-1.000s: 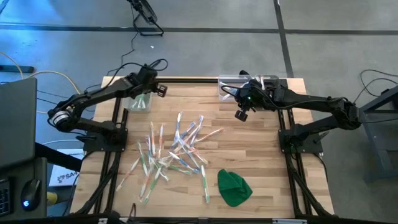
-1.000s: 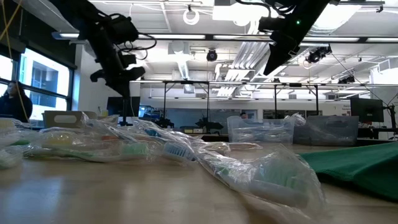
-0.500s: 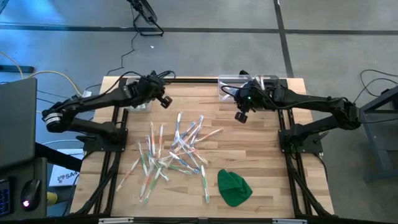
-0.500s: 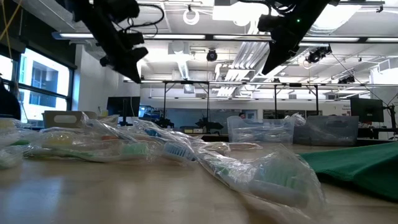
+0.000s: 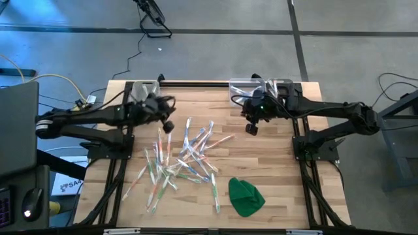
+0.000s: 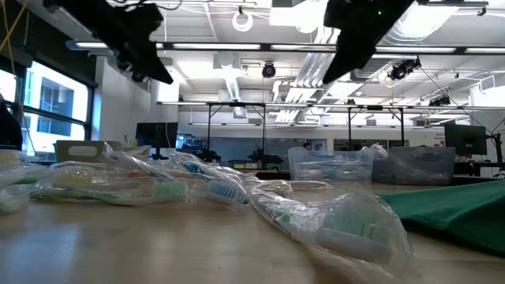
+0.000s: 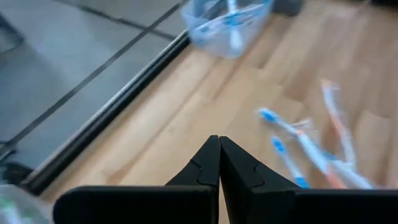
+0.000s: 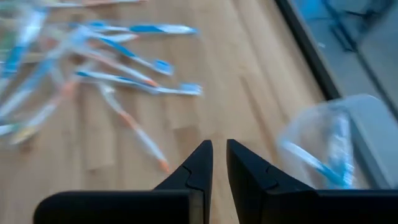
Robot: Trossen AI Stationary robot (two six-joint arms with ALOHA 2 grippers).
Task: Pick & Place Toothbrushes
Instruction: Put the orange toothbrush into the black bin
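Several toothbrushes (image 5: 183, 156), thin and pale with blue, green and orange accents, lie in a loose heap flat on the wooden table's middle; they also show in the low view (image 6: 237, 193). My left gripper (image 5: 167, 125) hangs shut and empty above the table, just off the heap's far left. My right gripper (image 5: 251, 128) hangs above the table off the heap's far right, its fingers nearly together with only a thin slit and nothing between them. Past the left fingers (image 7: 219, 163) a few toothbrushes (image 7: 298, 146) lie on the wood.
A clear bin (image 5: 145, 93) stands at the far left corner. Another bin (image 5: 261, 87), holding blue toothbrushes (image 7: 230, 22), stands at the far right. A green cloth lump (image 5: 245, 196) lies near the front right. Black rails run along the table's edges (image 5: 196, 83).
My left gripper has swung from over the far left bin toward the table's middle and near side, ending beside the toothbrush heap, and has stayed shut. My right gripper has edged slightly toward the heap. The toothbrushes have not moved.
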